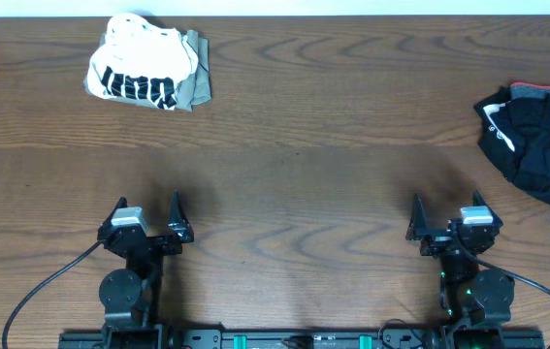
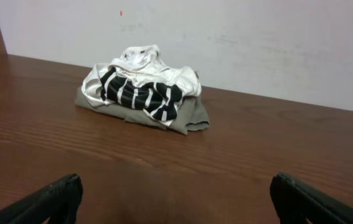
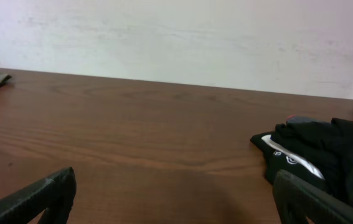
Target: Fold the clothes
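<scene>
A white top with black print (image 1: 139,70) (image 2: 140,84) lies crumpled on an olive piece (image 1: 195,85) (image 2: 188,117) at the table's far left. At the far right a bunched black garment (image 1: 534,141) (image 3: 325,155) rests with a red-orange edge showing. My left gripper (image 1: 148,211) (image 2: 176,198) sits near the front edge on the left, open and empty. On the right, well short of the black garment, my right gripper (image 1: 445,211) (image 3: 176,198) stands open with nothing between its fingers.
The wooden table (image 1: 294,165) stretches between the two piles. A pale wall (image 2: 226,37) stands behind the far edge. Cables (image 1: 42,291) trail from both arm bases at the front.
</scene>
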